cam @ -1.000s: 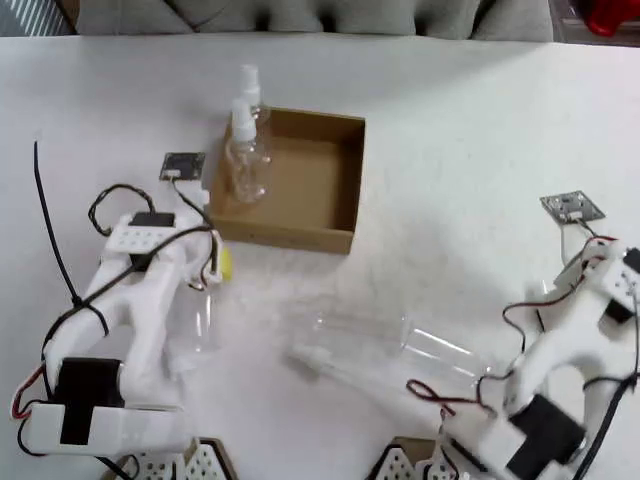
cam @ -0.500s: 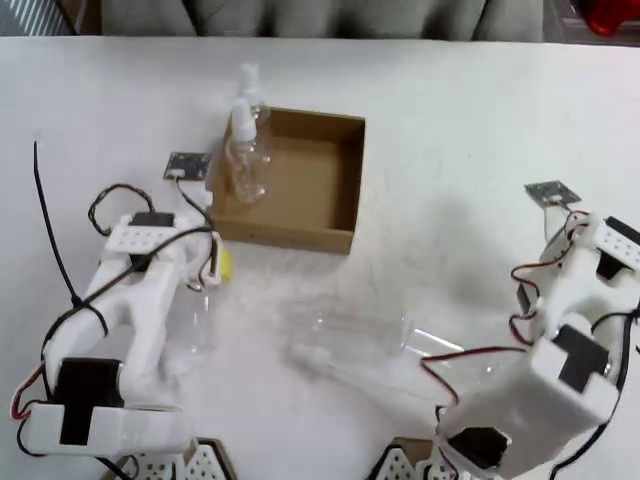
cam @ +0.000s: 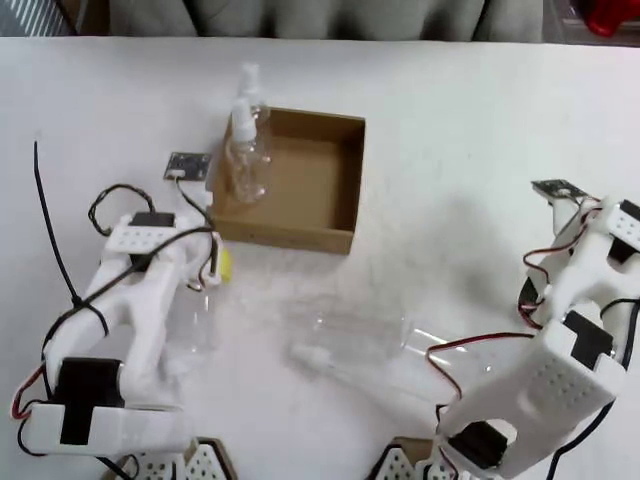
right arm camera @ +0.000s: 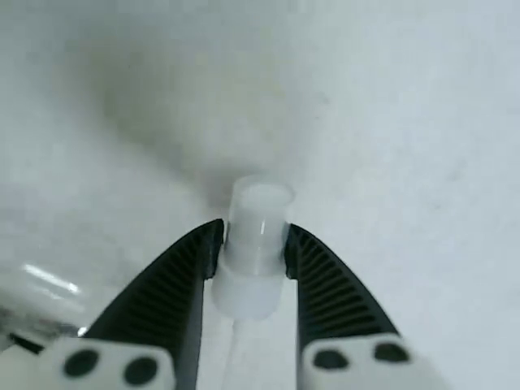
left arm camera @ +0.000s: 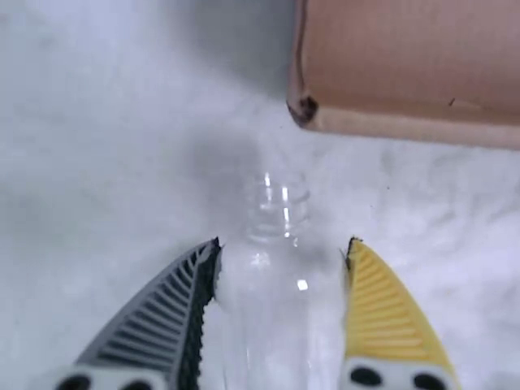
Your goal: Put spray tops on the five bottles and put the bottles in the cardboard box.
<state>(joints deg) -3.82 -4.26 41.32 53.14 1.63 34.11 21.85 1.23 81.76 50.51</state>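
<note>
Since the earlier frames the right arm [cam: 545, 385] had been lifted and swung up over its own side of the table [cam: 450, 120], while the left arm [cam: 140, 290] had been kept in place. The right gripper [right arm camera: 253, 230] was clenched on a white spray top [right arm camera: 260, 203], which was held upright, presumably so that it could be carried across and set onto an open neck. The left gripper [left arm camera: 282, 244] was closed against both sides of an uncapped bottle [left arm camera: 278, 213], which was held lying on its side on the table just short of a corner of the cardboard box [cam: 300, 235]. It was probably being steadied to receive a top. Two capped bottles [cam: 247, 150] were seen standing in the box's far left corner. Clear loose bottles [cam: 365, 335] were left lying between the two arms, across the likely path from the right gripper to the held bottle. They would need to be passed over, not swept through.
</note>
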